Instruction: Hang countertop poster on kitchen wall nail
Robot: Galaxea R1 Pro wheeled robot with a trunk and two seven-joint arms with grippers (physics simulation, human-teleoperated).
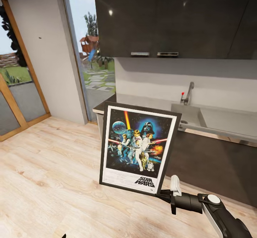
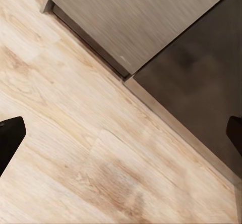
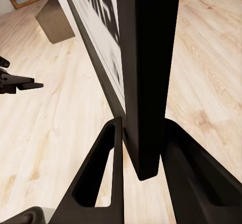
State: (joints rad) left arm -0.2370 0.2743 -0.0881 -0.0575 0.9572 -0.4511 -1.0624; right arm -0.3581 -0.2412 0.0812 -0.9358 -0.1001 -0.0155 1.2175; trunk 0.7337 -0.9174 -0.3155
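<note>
One corner of the poster is pinched by the right gripper; the frame could be swung loose before the nail is reached. Left gripper is spread.

The pale grey worktop is running along the far wall on the right, carrying an inset steel sink with a chrome tap standing at its far edge. The light wood plank floor is stretching across the near left.
</note>
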